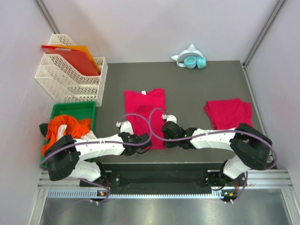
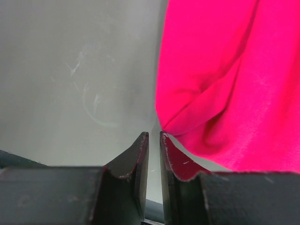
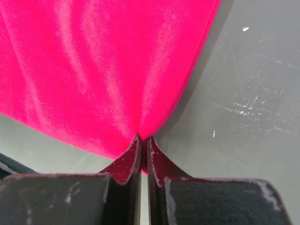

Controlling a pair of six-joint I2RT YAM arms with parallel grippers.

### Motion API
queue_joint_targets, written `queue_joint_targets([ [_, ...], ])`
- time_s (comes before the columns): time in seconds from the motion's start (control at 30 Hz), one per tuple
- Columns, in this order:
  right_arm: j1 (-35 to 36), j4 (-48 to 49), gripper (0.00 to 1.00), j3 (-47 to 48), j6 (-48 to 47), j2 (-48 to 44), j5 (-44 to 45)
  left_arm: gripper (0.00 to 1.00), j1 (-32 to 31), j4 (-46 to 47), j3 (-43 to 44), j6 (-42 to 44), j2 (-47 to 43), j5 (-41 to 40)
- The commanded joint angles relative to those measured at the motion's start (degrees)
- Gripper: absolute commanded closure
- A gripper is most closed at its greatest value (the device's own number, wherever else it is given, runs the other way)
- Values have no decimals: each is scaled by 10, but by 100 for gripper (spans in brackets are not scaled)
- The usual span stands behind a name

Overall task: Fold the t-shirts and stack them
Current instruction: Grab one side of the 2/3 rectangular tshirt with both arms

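The dark tabletop (image 1: pixel 187 84) is the biggest thing here. A pink t-shirt (image 1: pixel 144 110) lies flat in the middle of it. This shirt looks long and thin, as if its sides are tucked in. Its bottom end reaches almost to the near edge of the tabletop. A second t-shirt, the folded t-shirt (image 1: pixel 228 114), sits by the right edge, well apart from the first one. A green bin (image 1: pixel 77 110) with an orange cloth (image 1: pixel 65 129) in it is at the left edge. Small headphones (image 1: pixel 192 61) rest at the far edge.

The right pincer (image 3: pixel 143 138) is clenched on the near right corner of the middle shirt. The cloth bunches up right where its tips meet. The left pincer (image 2: pixel 153 135) is at the near left corner. Its tips stand a little apart with no cloth between them, so it is released. The shirt's edge lies just beside its right tip.

I think the job now is folding the middle shirt in half. For that, the left pincer would need to pinch its own corner. Then both could lift the bottom end toward the far edge together, so the fold comes out straight.
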Motion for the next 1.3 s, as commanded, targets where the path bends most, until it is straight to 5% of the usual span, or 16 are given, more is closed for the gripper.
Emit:
queue_joint_targets([
  [0.0,19,-50,100,-16,5,-4,-25,79,-2,33,-5,22,-4,-3],
  [0.3,19,-52,100,-11,-1,5,-26,72,-2,77,6,97,3,21],
  [0.33,19,-50,100,-9,-2,5,-27,58,-2,71,17,98,11,24],
  [0.37,19,-50,100,-7,-3,8,-26,33,-2,70,22,101,22,27],
  [0.4,19,-51,100,-7,-2,9,-25,28,-2,70,25,105,26,29],
  [1.03,18,-58,100,11,-14,19,-25,28,-3,7,116,151,-47,-35],
  [1.27,18,-61,100,22,-15,28,-24,32,-3,11,74,130,-53,-32],
])
